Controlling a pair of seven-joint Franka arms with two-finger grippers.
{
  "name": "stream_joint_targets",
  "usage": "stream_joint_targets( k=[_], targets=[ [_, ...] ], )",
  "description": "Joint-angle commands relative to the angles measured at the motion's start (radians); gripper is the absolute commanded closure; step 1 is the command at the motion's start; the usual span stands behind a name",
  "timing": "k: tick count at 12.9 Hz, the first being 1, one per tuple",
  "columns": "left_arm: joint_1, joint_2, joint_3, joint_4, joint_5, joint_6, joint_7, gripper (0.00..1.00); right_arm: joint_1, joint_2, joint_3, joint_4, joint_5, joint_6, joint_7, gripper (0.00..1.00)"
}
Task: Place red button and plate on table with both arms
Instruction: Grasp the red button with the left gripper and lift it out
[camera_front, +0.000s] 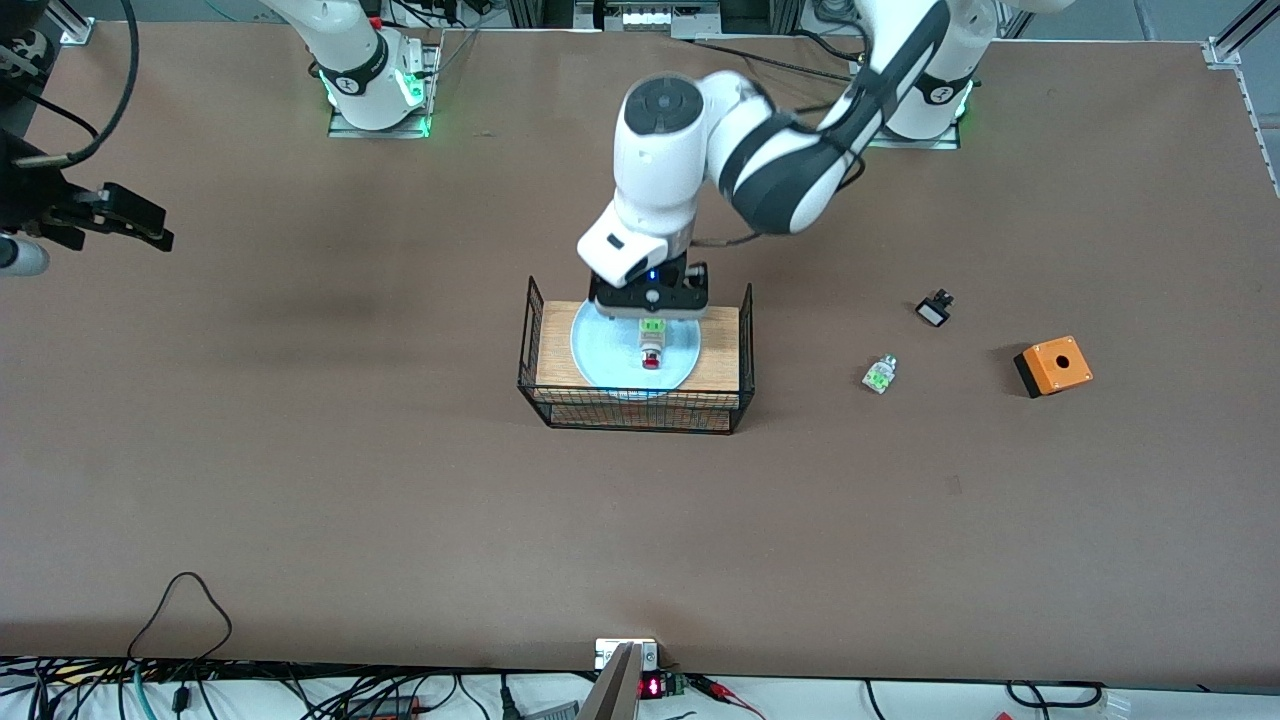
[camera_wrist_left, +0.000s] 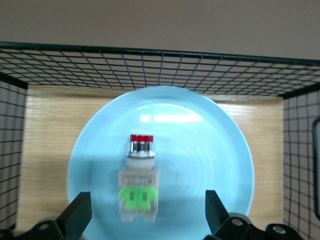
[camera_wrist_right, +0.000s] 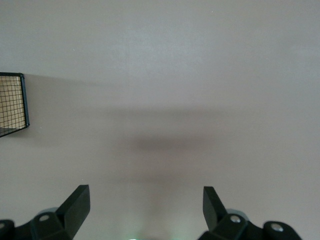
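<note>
The front camera looks down from high across the table (camera_front: 300, 480); both wrist cameras look down close, sharing the wire rack (camera_front: 635, 410).

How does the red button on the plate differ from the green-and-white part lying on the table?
The red button has a red cap; the green-and-white part has none. The button lies on the plate on the wire rack, under the left pincer, open; the other part lies on the bare table. Both have whitish bodies with green blocks.
</note>
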Motion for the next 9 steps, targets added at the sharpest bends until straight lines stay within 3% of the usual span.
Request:
stream_joint_targets(
  k=[1, 5, 6, 8, 9],
  targets=[
    [-0.004, 0.034, 0.008, 0.034, 0.033, 0.009, -0.029, 0.00, -0.005, 0.004, 0.001, 0.011, -0.010, 0.021, 0.006, 0.00],
    [-0.004, 0.046, 0.009, 0.032, 0.035, 0.007, -0.029, 0.03, -0.002, -0.004, -0.001, 0.001, 0.001, 0.019, 0.021, 0.00],
    [-0.004, 0.045, 0.008, 0.023, 0.035, 0.004, -0.031, 0.10, -0.002, -0.003, -0.001, 0.003, 0.001, 0.023, 0.021, 0.00],
    [-0.006, 0.046, 0.008, 0.019, 0.035, -0.001, -0.029, 0.34, 0.000, 0.001, -0.001, 0.003, -0.002, 0.024, 0.020, 0.00],
    [-0.006, 0.048, 0.008, 0.018, 0.035, -0.001, -0.026, 0.38, 0.000, 0.004, -0.001, 0.006, -0.005, 0.024, 0.020, 0.00]
  ],
)
